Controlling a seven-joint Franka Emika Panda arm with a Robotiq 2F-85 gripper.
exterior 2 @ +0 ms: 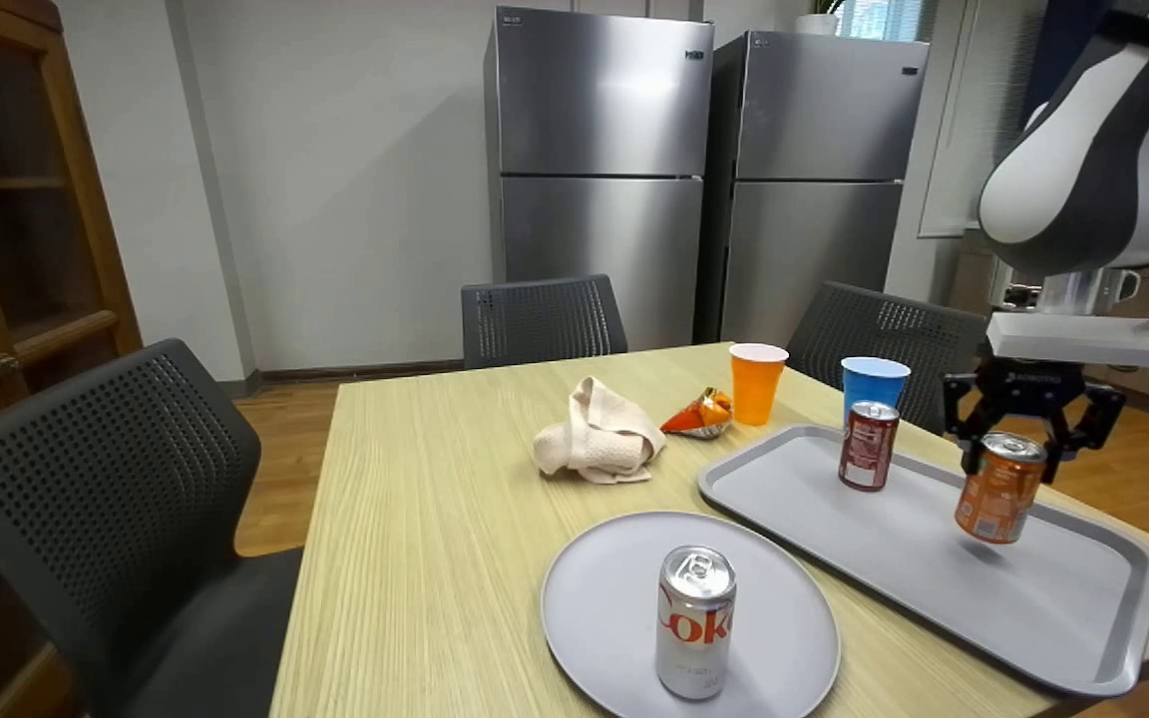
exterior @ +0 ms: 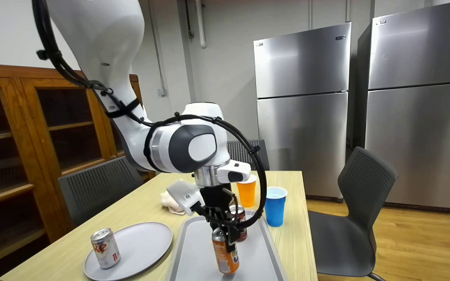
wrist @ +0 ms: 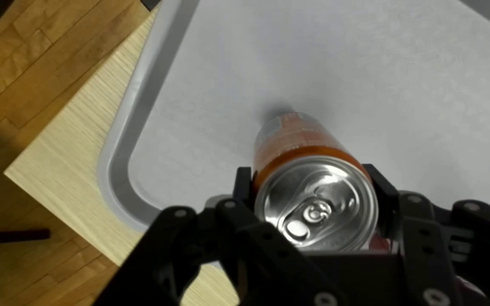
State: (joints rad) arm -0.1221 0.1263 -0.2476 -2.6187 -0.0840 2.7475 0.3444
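Aluminium, orange-printed: jaws of the gripper (wrist: 311, 191) are clamped on the orange can (exterior 2: 999, 504), black fingertips (wrist: 242, 182) on opposite sides of its upper wall. Can leans slightly over the grey tray (exterior 2: 1053, 608); its base is lifted clear of it. Handling, by judgement: fill not visible; fairly heavy and stiff if full, light and easily dented if empty; smooth skin likely slips, more so if wet. Best hold: straight across the full-width wall, about mid-height, clear of the tapered neck and pull tab (wrist: 306, 219). Outward on the same tray, a dark red can (exterior 2: 869, 449) stands upright; just beside the tray, a blue cup (exterior 2: 874, 379); across, a grey plate (exterior 2: 594, 588) bears a silver can (exterior 2: 696, 638).
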